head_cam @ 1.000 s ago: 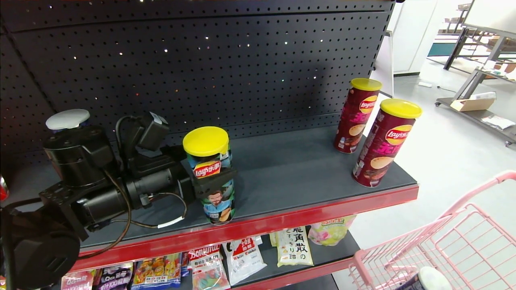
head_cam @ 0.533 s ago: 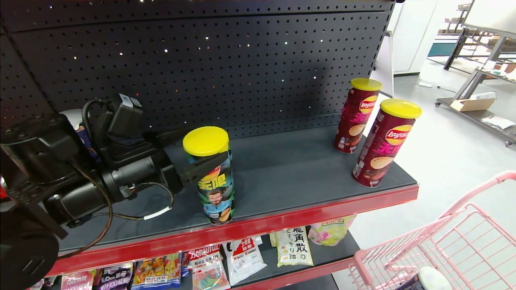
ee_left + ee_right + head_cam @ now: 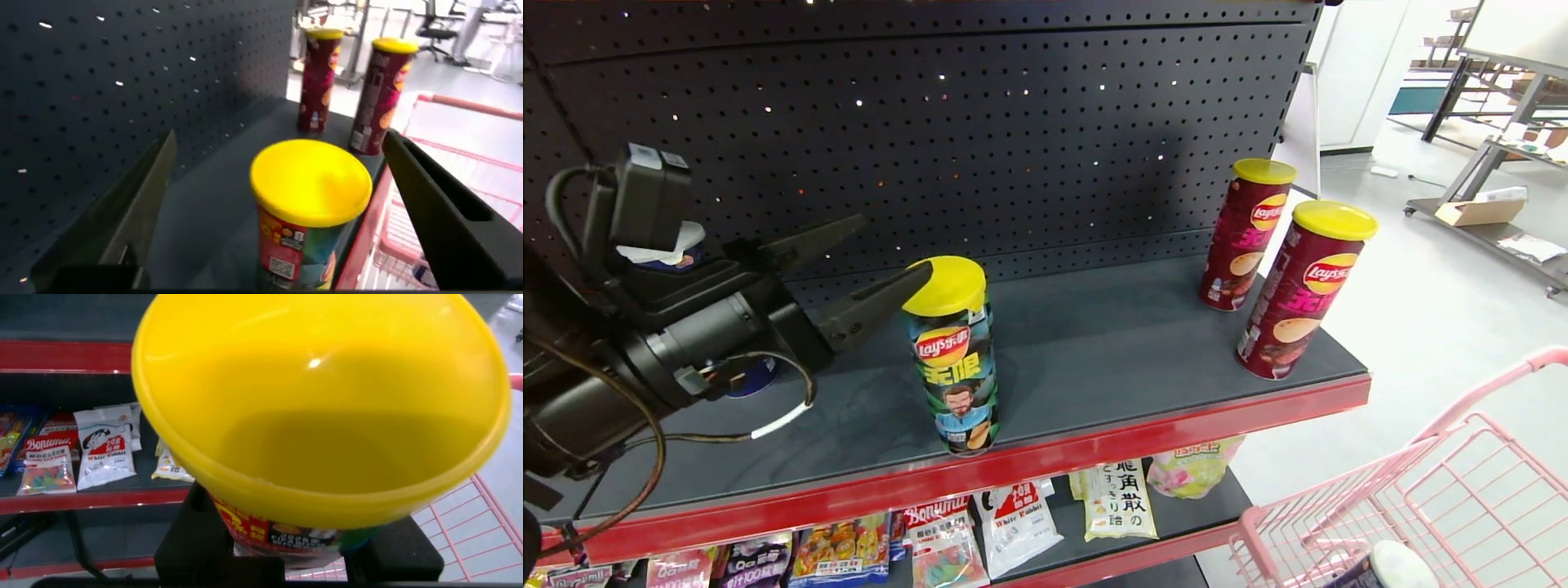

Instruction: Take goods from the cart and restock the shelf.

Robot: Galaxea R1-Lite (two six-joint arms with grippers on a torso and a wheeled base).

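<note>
**Head view: left gripper spread wide by a can set on the shelf**

In the head view, the green-label can [image 3: 953, 359] is seen upright near the red front edge of the upper shelf [image 3: 1094, 359], its yellow lid on. The left gripper [image 3: 894, 245] is held at lid height just beside it, with its fingers [image 3: 870, 300] released and spread wide. In the left wrist view the same can [image 3: 310, 204] is framed between the two fingers [image 3: 143, 208], and a gap is visible on each side, so it is touched by neither.

Two maroon cans [image 3: 1270, 269] are stood well apart from it at the shelf's right end, one behind the other. A white-lidded can [image 3: 662, 245] is partly hidden behind the left arm, against the pegboard [image 3: 1013, 131]. Snack bags [image 3: 1013, 523] are laid out on the lower shelf, and the pink cart [image 3: 1462, 482] is parked to the right.

In the right wrist view, a held can [image 3: 319, 400] with a yellow lid is grasped low on its body by the right gripper [image 3: 290, 547], whose fingers [image 3: 196, 539] are clenched on either side.
</note>
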